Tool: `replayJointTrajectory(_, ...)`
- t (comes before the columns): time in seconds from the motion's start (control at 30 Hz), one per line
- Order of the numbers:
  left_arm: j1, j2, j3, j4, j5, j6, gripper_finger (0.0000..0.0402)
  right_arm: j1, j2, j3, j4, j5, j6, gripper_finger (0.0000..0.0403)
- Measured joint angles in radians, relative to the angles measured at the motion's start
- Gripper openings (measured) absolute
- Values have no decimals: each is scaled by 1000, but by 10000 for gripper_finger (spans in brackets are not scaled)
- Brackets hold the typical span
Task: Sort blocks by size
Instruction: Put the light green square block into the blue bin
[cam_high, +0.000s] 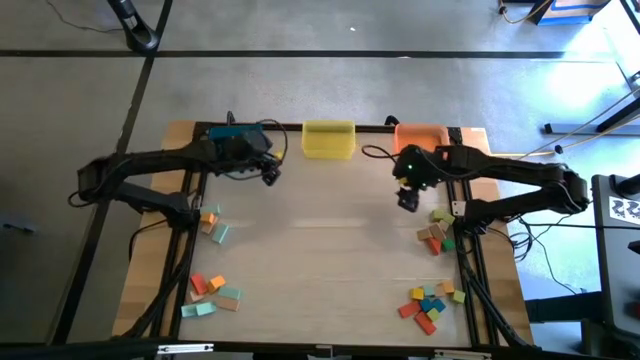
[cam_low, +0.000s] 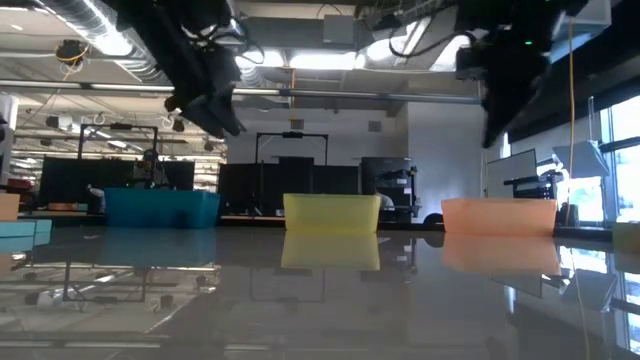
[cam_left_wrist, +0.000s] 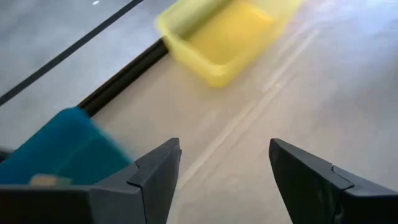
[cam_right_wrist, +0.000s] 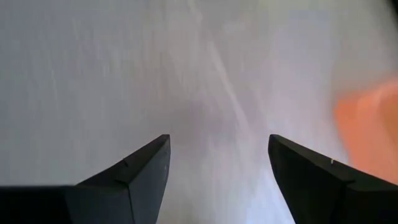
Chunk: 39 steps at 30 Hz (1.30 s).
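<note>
Both pairs of jaws stand spread with nothing between them. Our left gripper (cam_high: 270, 172) hangs above the table's far edge, just beside the blue bin (cam_high: 228, 133), where a tan block (cam_left_wrist: 45, 180) lies inside. Our right gripper (cam_high: 408, 198) hovers near the orange bin (cam_high: 420, 136) at the far right.

The blocks are well apart from both grippers: a few at the left edge (cam_high: 212, 226), a cluster in the near left corner (cam_high: 213, 293), another at the right edge (cam_high: 436, 230) and one in the near right corner (cam_high: 430, 302).

The risk we see is in the picking. The blocks lie touching in tight heaps, so open fingers coming down could nudge neighbours, take two at once, or push one off the near edge. A misjudged size would send a block to the wrong bin.

The yellow bin (cam_high: 328, 139) sits between the other two along the far edge. The middle of the table (cam_high: 320, 260) leaves both arms free passage.
</note>
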Motion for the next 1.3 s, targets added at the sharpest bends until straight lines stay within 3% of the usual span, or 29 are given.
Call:
replayJointTrajectory(0.37,-164,0,0,58,-22,-11,233,250,-6,0,-153,16,247,269)
replayJointTrajectory(0.6,-226,0,0,58,-57,-26,233,333,-6,0,-273,201,420,269)
replayJointTrajectory(0.9,-257,0,0,58,-59,-29,233,261,30,0,-363,214,593,269)
replayJointTrajectory(1.3,-257,0,0,58,-59,-29,233,48,160,0,-398,120,537,269)
